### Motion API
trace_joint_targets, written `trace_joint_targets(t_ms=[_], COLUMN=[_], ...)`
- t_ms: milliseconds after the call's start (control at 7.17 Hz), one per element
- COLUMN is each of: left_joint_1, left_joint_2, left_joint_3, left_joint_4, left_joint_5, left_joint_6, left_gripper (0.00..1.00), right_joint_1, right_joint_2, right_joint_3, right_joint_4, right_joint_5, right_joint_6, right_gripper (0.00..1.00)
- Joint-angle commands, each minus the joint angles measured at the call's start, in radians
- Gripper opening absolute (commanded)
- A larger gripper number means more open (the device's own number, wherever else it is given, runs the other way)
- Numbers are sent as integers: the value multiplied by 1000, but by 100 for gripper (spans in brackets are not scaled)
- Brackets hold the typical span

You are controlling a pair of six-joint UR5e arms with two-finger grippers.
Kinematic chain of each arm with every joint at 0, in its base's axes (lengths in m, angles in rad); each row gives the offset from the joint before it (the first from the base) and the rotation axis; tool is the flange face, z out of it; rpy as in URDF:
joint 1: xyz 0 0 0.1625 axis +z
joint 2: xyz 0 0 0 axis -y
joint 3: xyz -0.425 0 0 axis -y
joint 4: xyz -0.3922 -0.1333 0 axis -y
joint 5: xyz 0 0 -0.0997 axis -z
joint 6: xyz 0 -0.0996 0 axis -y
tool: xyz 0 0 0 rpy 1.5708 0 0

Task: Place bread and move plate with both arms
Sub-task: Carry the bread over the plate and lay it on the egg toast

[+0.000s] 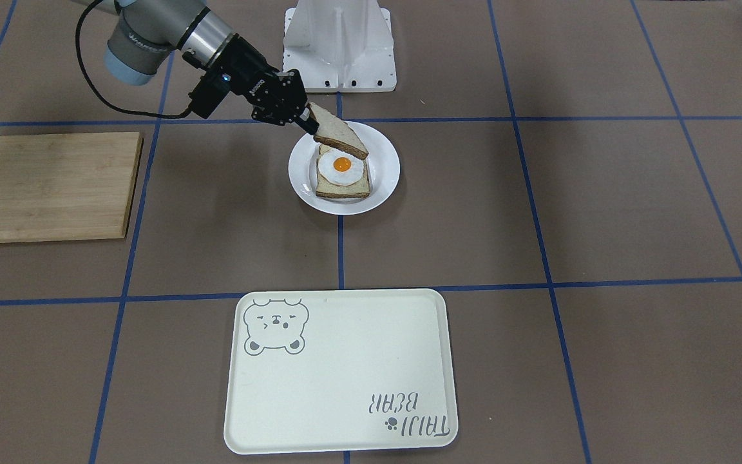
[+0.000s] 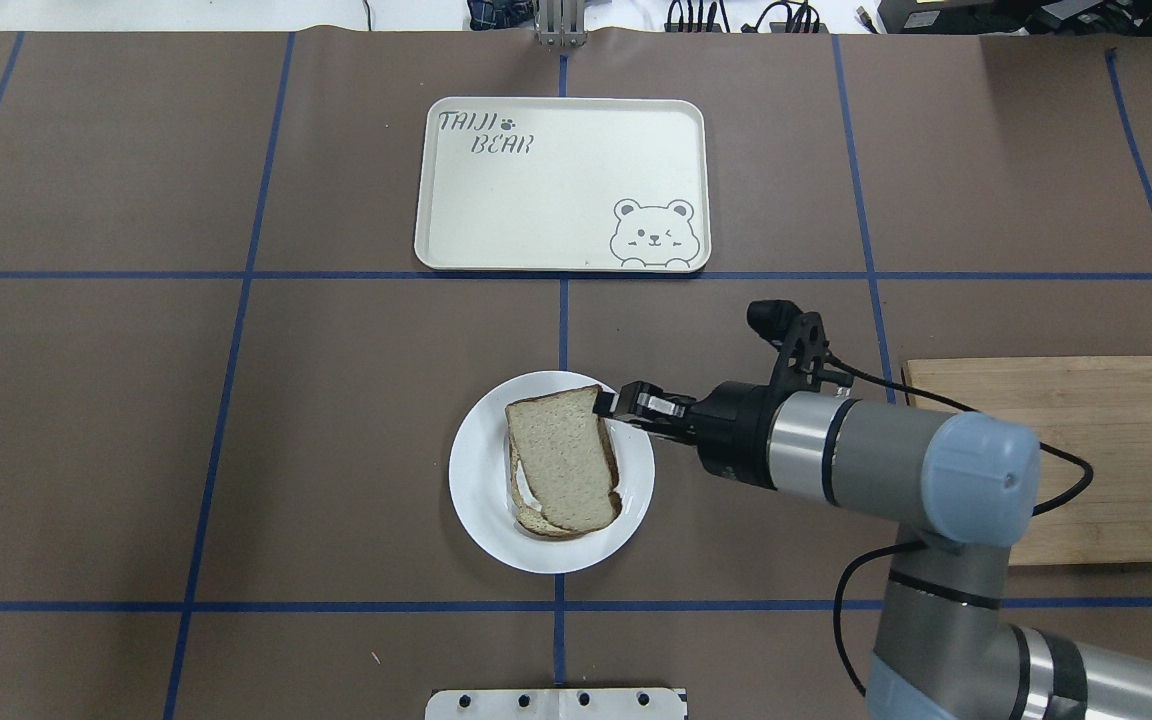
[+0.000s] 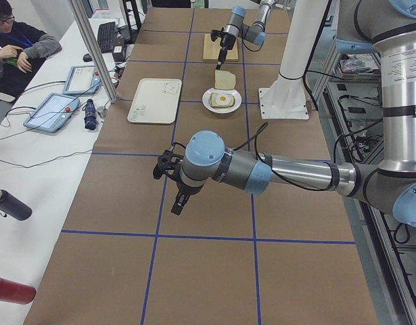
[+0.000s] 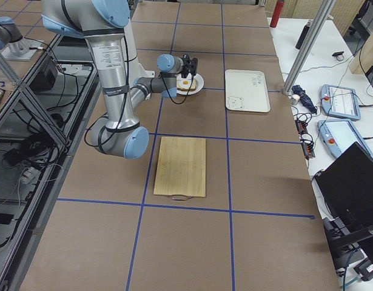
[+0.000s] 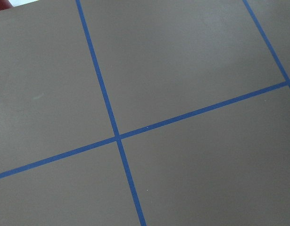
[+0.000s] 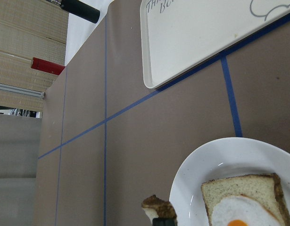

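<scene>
1. Now the bread (image 1: 343, 137) is pinched at a corner by the right gripper (image 1: 310, 122), tilted over the egg slice (image 1: 344, 182) on the plate (image 1: 385, 182).
2. It should be levelled, lowered until touching, then released.
3. The left gripper (image 3: 179, 203) is spread.

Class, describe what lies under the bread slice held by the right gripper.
A second slice topped with a fried egg, lying on the white plate. The held bread is tilted above it. From overhead, it hides the egg.
</scene>
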Motion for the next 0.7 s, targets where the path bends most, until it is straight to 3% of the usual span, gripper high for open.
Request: trace_joint_targets(t_ms=[0, 558], left_joint_1=[1, 1], left_joint_2=[0, -1], left_joint_3=[1, 4], left_joint_4=[1, 3], left_joint_5=[-4, -18], left_joint_6=[-2, -2], left_gripper=[99, 99], right_joint_1=[-46, -86], right_joint_2=[42, 35], right_joint_3=[-61, -107], right_joint_4=[-25, -48], right_joint_5=[-76, -182], right_joint_6=[-6, -11], right_gripper=[0, 0])
